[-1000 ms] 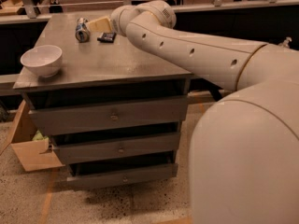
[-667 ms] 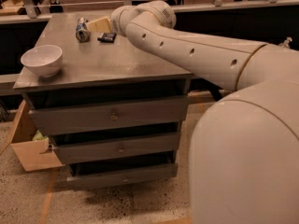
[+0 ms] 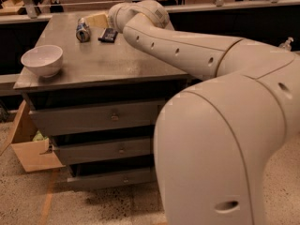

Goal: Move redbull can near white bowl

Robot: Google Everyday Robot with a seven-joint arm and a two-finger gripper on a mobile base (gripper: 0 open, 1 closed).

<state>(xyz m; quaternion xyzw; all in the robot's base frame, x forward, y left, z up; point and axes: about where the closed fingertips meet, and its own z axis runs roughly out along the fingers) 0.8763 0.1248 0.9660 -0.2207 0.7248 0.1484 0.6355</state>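
Observation:
The redbull can (image 3: 83,30), silver and blue, lies on its side at the back left of the grey cabinet top (image 3: 112,62). The white bowl (image 3: 42,60) stands at the front left corner of that top, well apart from the can. My gripper (image 3: 97,20) is at the end of the white arm, at the back of the top, just right of the can and close to it. The arm hides most of the gripper.
A flat dark packet (image 3: 108,34) lies just right of the can, under the gripper. The cabinet has several drawers (image 3: 98,118) below. An open cardboard box (image 3: 33,151) sits on the floor at the left. A railing runs behind the cabinet.

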